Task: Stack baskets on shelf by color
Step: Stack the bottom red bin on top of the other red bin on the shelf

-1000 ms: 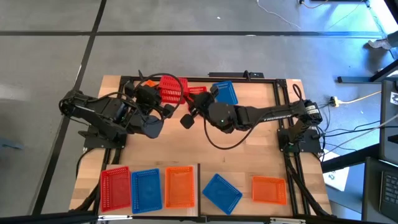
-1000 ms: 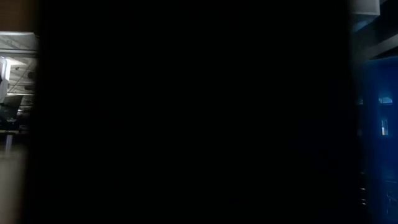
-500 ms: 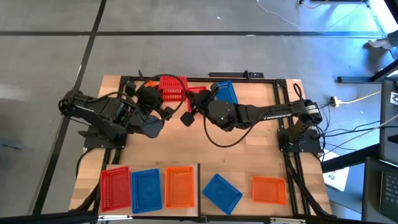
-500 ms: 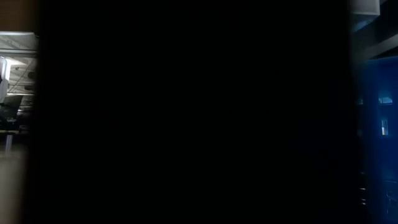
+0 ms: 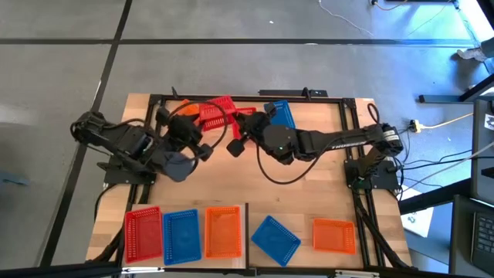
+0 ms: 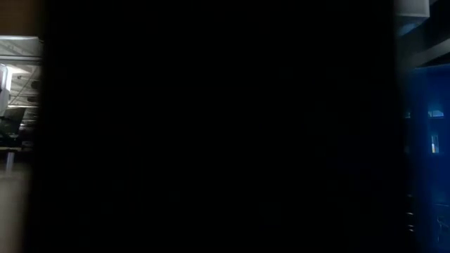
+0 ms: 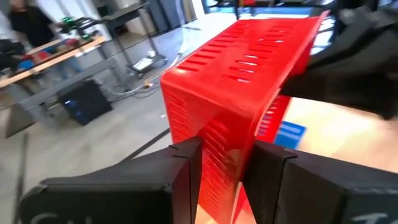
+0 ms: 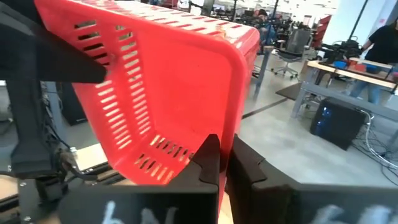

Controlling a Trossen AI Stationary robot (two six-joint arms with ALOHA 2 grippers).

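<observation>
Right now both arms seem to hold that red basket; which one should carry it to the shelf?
Probably the right. Its gripper clamps the red basket, though the shelf with the red stack lies on the left arm's side. The left gripper is opening.

Shelf [image 5: 245, 232] at table [image 5: 309, 193] near edge, three baskets [image 5: 183, 233] side by side on it; two baskets [image 5: 275, 238] right of shelf.
</observation>
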